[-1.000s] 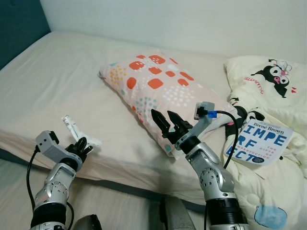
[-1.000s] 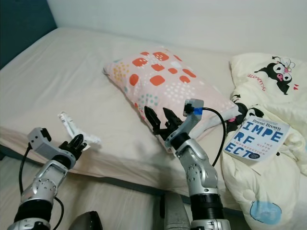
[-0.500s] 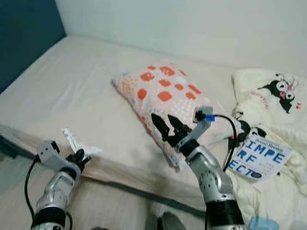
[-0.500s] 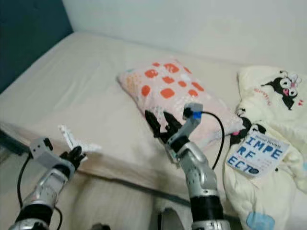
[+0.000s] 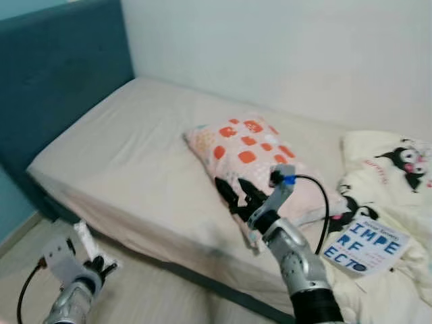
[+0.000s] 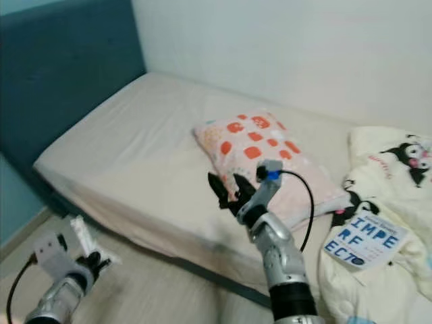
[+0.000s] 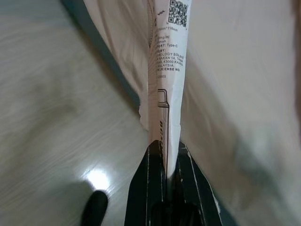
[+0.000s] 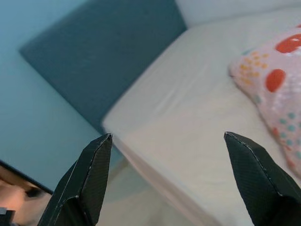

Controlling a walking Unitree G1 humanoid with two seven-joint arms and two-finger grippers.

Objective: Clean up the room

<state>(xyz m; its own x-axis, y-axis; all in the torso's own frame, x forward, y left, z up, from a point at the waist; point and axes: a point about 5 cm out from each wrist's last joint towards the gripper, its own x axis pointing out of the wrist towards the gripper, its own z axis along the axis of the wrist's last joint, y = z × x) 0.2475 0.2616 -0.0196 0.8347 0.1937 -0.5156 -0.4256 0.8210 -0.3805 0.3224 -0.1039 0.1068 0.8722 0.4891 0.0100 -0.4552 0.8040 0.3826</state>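
My left gripper [image 5: 98,266] hangs low beside the bed, over the floor, shut on a white plastic wrapper [image 5: 86,238] with printed text and a QR code [image 7: 167,70]. The wrapper stands up from between the fingers [image 7: 148,183]. My right gripper [image 5: 235,192] is raised over the bed's front part, open, with nothing between its fingers [image 8: 89,174]. It hovers just in front of a pink pillow [image 5: 253,152] with orange and white patches.
The bed [image 5: 128,155] has a beige sheet and a teal headboard [image 5: 61,81] at the left. A cream blanket with cartoon prints [image 5: 395,169] lies at the right, with a blue-lettered book [image 5: 364,239] on it. Pale wood floor [image 5: 155,304] runs along the bed's front edge.
The camera has pulled back and risen, so more of the bed and headboard shows. My left gripper with the wrapper now sits below the mattress edge, over the floor. The right gripper stays open.
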